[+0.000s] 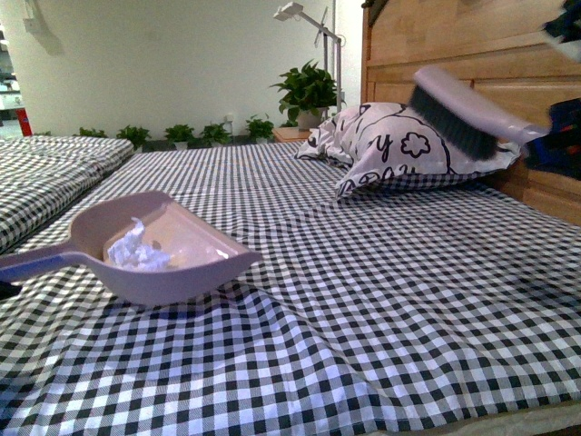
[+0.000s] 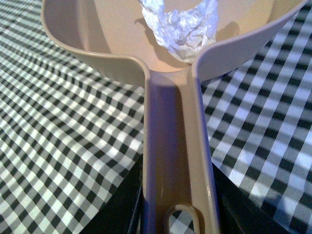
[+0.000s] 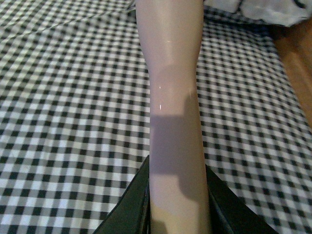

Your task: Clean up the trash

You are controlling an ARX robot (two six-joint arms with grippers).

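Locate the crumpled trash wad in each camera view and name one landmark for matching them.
Front view: the trash wad lies inside the dustpan, toward its handle end.
Left wrist view: the wad sits in the pan's bowl, just beyond the handle.
Right wrist view: not in it.
Shared landmark: the black-and-white checked bedsheet.

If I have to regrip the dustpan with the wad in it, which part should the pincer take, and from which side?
Take the dustpan by its long straight handle, coming from the handle's free end, where the left pincer already clamps it. The handle is a narrow channel that fits between the jaws; the scoop is wide, and its open mouth faces away. Keep it level, since the trash lies loose inside.
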